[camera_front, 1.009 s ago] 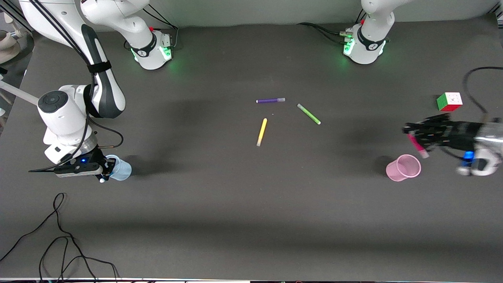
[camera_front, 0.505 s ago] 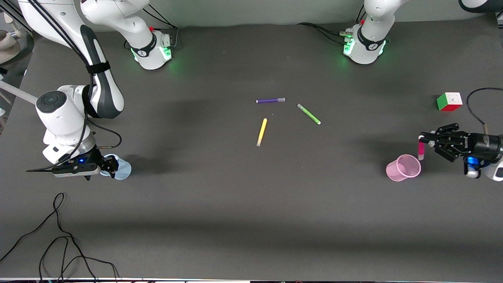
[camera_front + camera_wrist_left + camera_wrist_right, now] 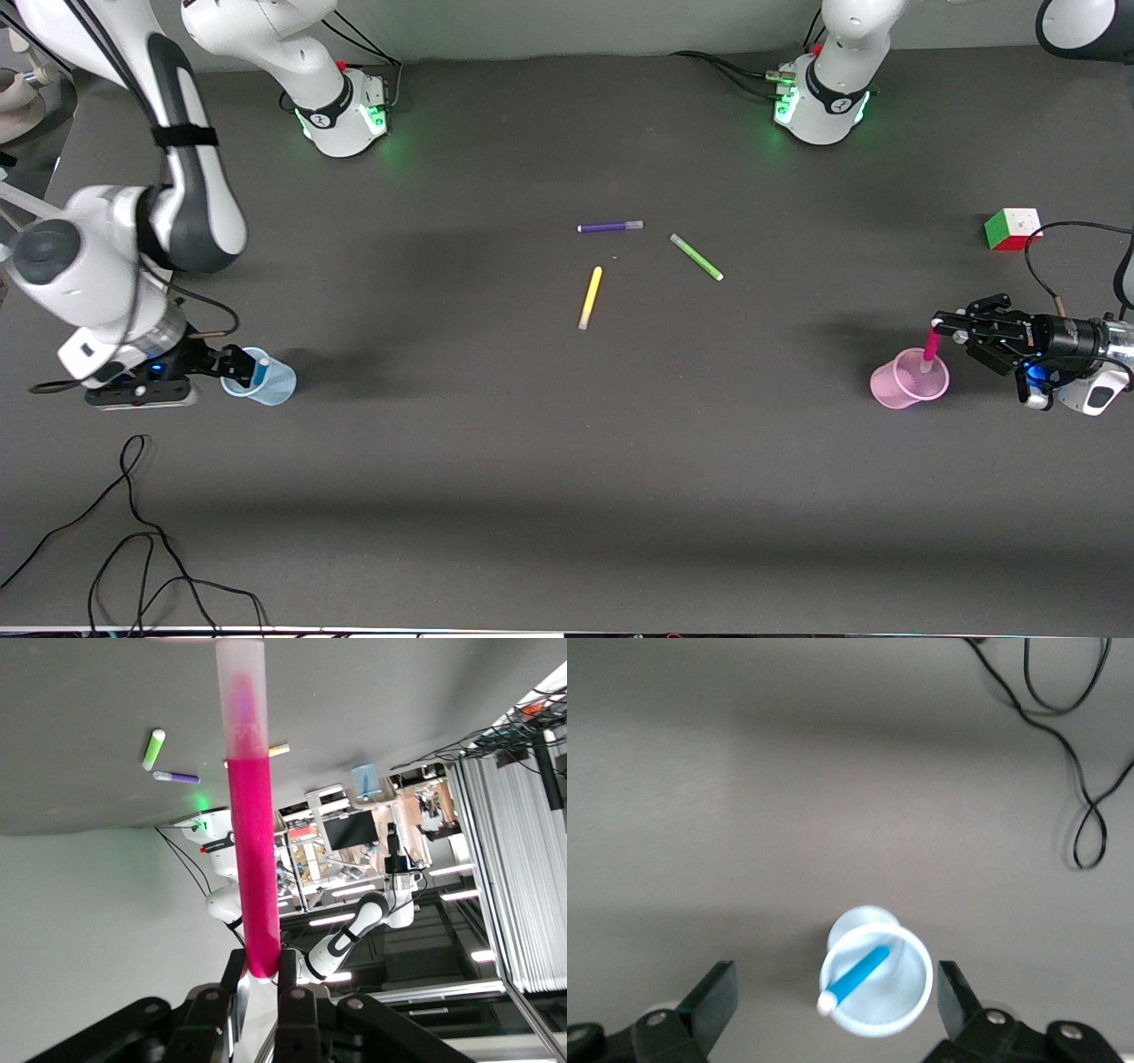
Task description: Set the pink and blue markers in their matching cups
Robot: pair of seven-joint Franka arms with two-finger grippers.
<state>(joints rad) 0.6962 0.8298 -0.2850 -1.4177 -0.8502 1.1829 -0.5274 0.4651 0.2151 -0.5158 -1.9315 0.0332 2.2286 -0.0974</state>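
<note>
one pen left to drop: the left gripper (image 3: pixel 932 324) pinches the pink marker (image 3: pixel 928 347) by its top, upright, capped tip dipping into the pink cup (image 3: pixel 909 379). the blue marker (image 3: pixel 852 979) leans in the blue cup (image 3: pixel 876 985), right gripper (image 3: pixel 232 361) spread wide above it.

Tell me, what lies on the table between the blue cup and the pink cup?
Front view: yellow, green and purple markers between the blue cup and the pink cup.

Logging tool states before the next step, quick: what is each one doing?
Left tool: shut on the pink marker, over the pink cup.
Right tool: open above the blue cup; blue marker inside.
</note>
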